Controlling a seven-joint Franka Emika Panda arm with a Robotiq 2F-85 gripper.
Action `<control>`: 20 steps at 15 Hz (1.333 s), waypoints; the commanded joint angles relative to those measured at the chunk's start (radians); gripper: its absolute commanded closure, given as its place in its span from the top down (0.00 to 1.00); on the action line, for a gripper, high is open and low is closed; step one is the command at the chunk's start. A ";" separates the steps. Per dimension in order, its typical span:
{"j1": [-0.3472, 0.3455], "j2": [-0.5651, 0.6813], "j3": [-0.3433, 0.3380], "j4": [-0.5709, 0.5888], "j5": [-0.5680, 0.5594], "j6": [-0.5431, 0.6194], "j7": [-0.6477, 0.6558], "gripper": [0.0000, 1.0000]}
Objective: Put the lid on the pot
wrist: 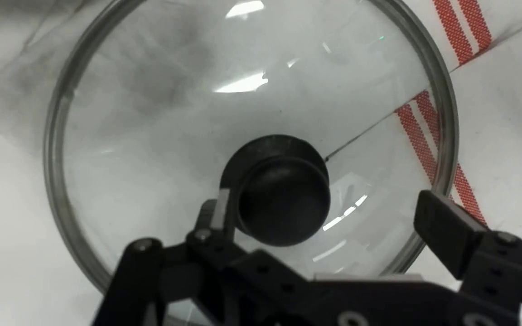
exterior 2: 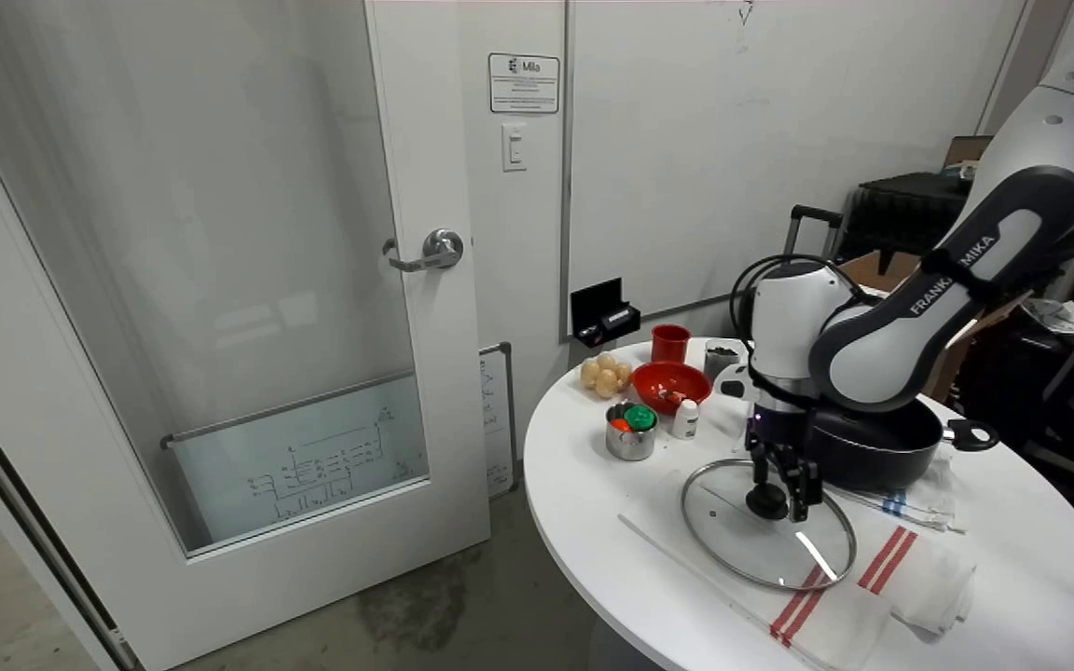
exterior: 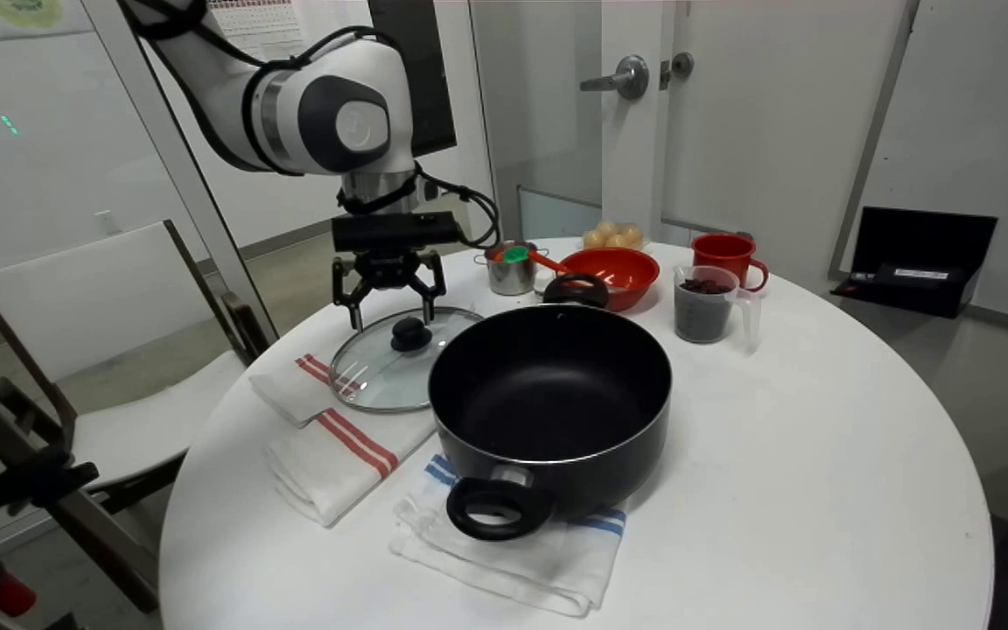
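The lid (exterior: 390, 376) lies flat, partly on red-striped towels, its black knob (exterior: 410, 333) up; it also shows in an exterior view (exterior 2: 733, 536) and the wrist view (wrist: 152, 131). The pot (exterior: 591, 477) stands uncovered beside it, partly on a blue-striped towel; it shows in an exterior view (exterior 2: 873, 458), partly behind the arm, and is out of the wrist view. My gripper (exterior: 394, 322) is open and empty, pointing down over the lid. In the wrist view the knob (wrist: 284, 201) appears between the fingers (wrist: 322, 210), close to the left finger. Contact cannot be told.
Red-striped towels (exterior: 338, 464) and a blue-striped towel (exterior: 513, 560) lie on the white table (exterior: 801, 472). A red bowl (exterior: 635, 271), small steel pot (exterior: 511, 278), clear measuring cup (exterior: 701, 315), red mug (exterior: 723, 249) and white bottle (exterior 2: 685, 421) stand behind the pot and lid.
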 commanded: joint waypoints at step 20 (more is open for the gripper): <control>-0.018 0.036 -0.001 0.009 -0.036 0.091 -0.128 0.67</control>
